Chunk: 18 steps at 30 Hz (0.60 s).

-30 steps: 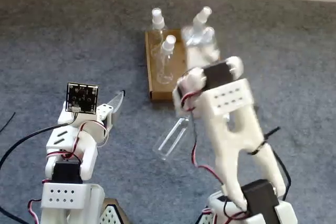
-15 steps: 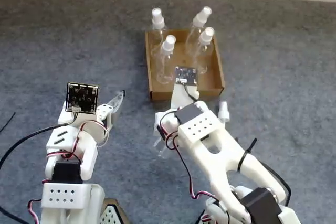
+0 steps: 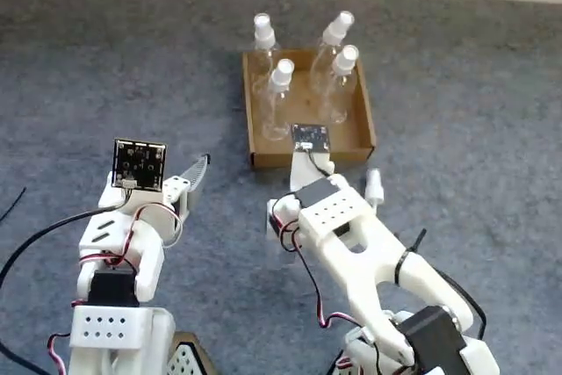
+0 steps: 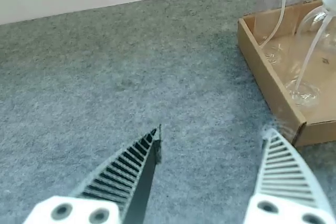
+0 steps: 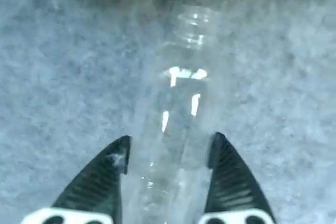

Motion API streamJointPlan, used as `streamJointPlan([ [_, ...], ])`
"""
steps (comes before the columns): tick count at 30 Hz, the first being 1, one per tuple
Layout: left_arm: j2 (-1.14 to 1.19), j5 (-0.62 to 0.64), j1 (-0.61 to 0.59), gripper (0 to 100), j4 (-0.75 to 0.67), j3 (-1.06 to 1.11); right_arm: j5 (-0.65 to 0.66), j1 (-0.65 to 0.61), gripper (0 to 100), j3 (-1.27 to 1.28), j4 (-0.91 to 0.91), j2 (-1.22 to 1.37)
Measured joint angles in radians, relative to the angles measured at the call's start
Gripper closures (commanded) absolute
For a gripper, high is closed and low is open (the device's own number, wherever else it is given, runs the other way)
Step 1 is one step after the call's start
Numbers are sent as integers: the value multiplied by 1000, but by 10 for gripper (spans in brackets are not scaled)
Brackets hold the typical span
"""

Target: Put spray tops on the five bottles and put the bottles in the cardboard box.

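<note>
Four capped bottles (image 3: 279,98) sit boxed. My right jaws straddle the bare fifth bottle (image 5: 184,93), closing, likely to upright it; left jaws gape empty.

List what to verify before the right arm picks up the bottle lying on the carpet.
1. The bottle lies between the right gripper's fingers: ok.
2. Fingers closed on it: almost, they are still closing.
3. Its neck is bare, ready for a top: ok.
4. A loose spray top lies on the carpet by the right arm: ok.
5. The left gripper is open and holds nothing: ok.
6. Room in the box beside the four capped bottles: ok, looks so.
</note>
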Motion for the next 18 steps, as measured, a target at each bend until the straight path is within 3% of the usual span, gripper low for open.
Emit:
streamJointPlan([
  [5, 0, 0, 0, 727, 0, 0, 241, 167, 989, -49, 244, -120],
  [9, 0, 0, 0, 727, 0, 0, 568, 423, 989, -198, 471, -302],
  [12, 0, 0, 0, 727, 0, 0, 793, 626, 989, -287, 508, -394],
  [15, 0, 0, 0, 727, 6, -26, 911, 841, 990, -322, 509, -376],
  [18, 0, 0, 2, 727, 51, -83, 996, 979, 990, -327, 473, -249],
])
